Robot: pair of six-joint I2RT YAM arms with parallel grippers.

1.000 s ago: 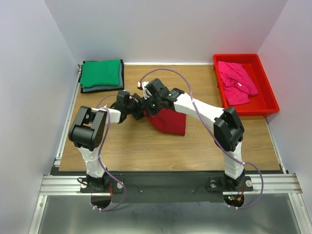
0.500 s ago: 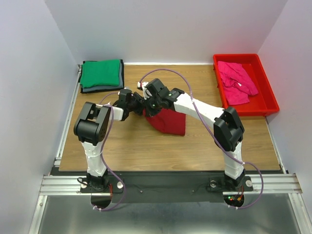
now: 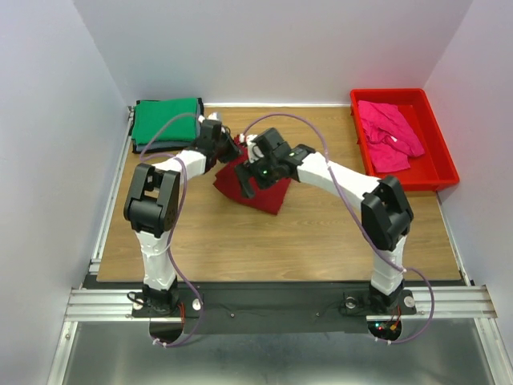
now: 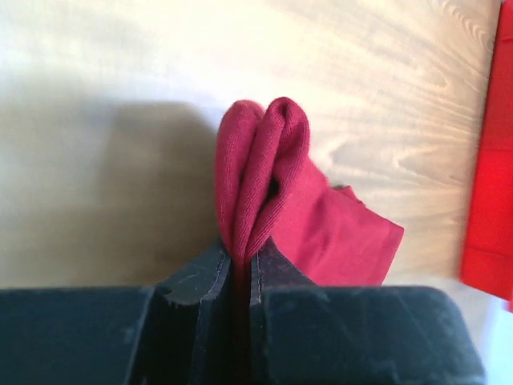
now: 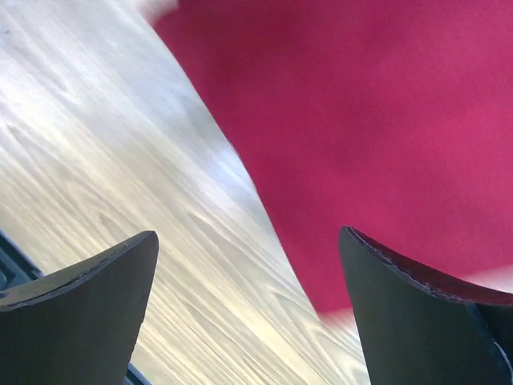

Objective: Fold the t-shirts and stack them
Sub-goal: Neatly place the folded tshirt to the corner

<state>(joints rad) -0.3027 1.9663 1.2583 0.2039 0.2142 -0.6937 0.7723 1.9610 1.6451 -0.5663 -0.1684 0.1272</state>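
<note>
The folded dark red t-shirt [image 3: 255, 192] lies mid-table. My left gripper [image 3: 228, 154] is shut on a bunched fold of the dark red t-shirt [image 4: 321, 233], the cloth pinched between the left gripper's [image 4: 239, 253] jaws. My right gripper [image 3: 248, 181] hovers over the shirt's near-left part. In the right wrist view the right gripper [image 5: 248, 237] stands wide open over the edge of the dark red t-shirt [image 5: 361, 120], holding nothing. A folded green t-shirt [image 3: 166, 120] rests on a dark grey one [image 3: 164, 146] at the back left. A pink t-shirt [image 3: 389, 136] lies crumpled in the tray.
The red plastic tray [image 3: 445, 164] stands at the back right, and its edge [image 4: 485, 176] shows in the left wrist view. White walls close in the table on three sides. Bare wood [image 3: 264, 241] lies in front of the shirt.
The left gripper has closed on the dark red shirt's fold and moved toward the back. The right gripper has opened and let the cloth go. The shirt has shifted left.
</note>
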